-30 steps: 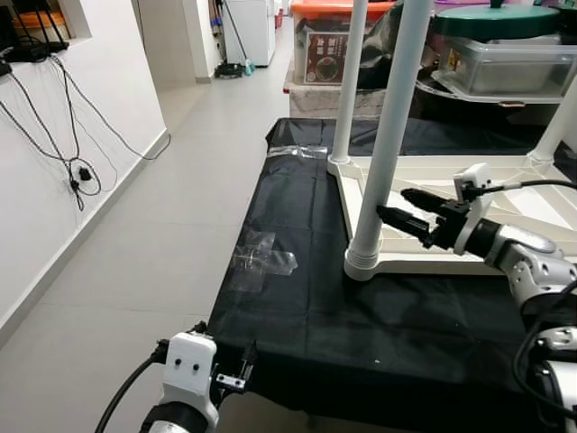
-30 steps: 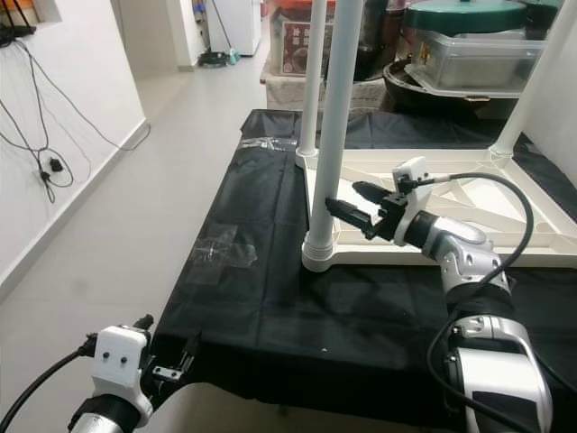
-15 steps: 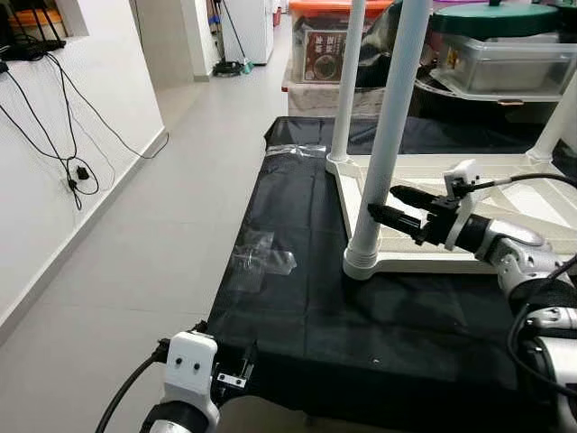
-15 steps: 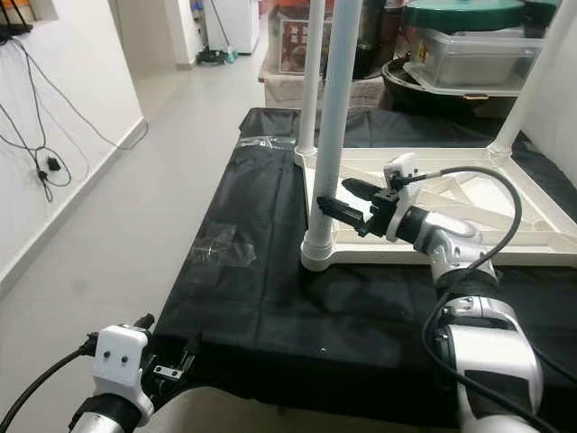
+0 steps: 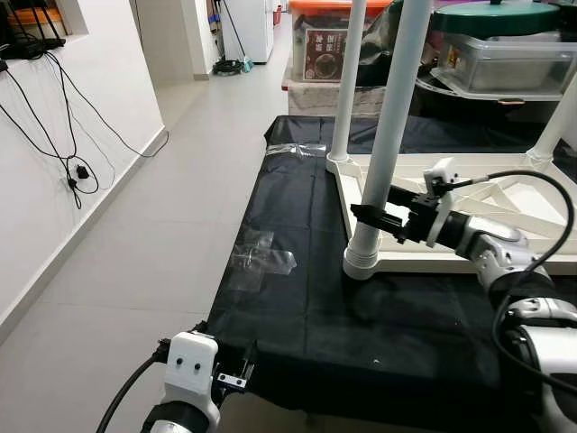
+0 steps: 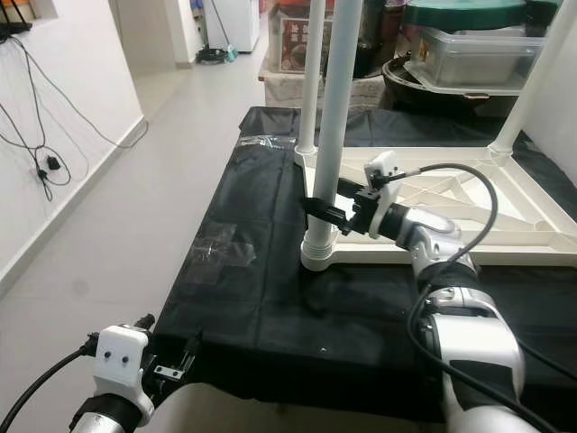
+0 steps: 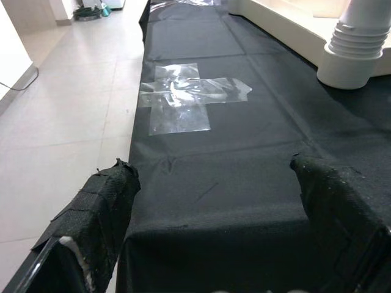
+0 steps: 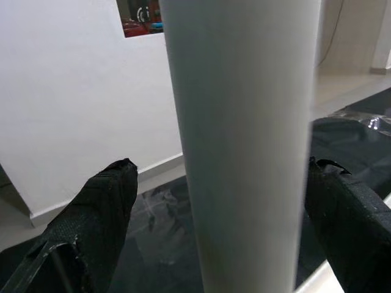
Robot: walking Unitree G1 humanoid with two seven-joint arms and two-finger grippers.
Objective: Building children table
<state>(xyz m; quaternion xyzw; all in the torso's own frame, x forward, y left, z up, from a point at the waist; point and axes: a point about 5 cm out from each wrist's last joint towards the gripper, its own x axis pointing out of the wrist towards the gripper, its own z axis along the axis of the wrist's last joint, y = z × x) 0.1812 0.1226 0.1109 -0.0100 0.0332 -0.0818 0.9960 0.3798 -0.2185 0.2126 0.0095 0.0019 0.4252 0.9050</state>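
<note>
A white children's table lies upside down on a black cloth (image 5: 297, 307), its frame (image 5: 451, 264) facing up. The near-left leg (image 5: 389, 117) stands upright in its corner socket (image 5: 361, 262). Another leg (image 5: 347, 81) rises behind it, and a third (image 5: 554, 135) at the far right. My right gripper (image 5: 374, 209) is open low on the near-left leg, one black finger (image 8: 98, 207) on each side of the white tube (image 8: 244, 122), without visible contact. My left gripper (image 7: 211, 168) hangs open at the cloth's near edge, holding nothing.
A patch of clear tape (image 5: 261, 257) is stuck on the cloth left of the table. Stacked plastic storage bins (image 5: 505, 63) stand behind. On the left, a tiled corridor (image 5: 180, 198) runs along a white wall with dangling cables (image 5: 63, 135).
My right gripper has moved left toward the near-left leg, from just short of it to straddling it with fingers apart. The left arm has not moved.
</note>
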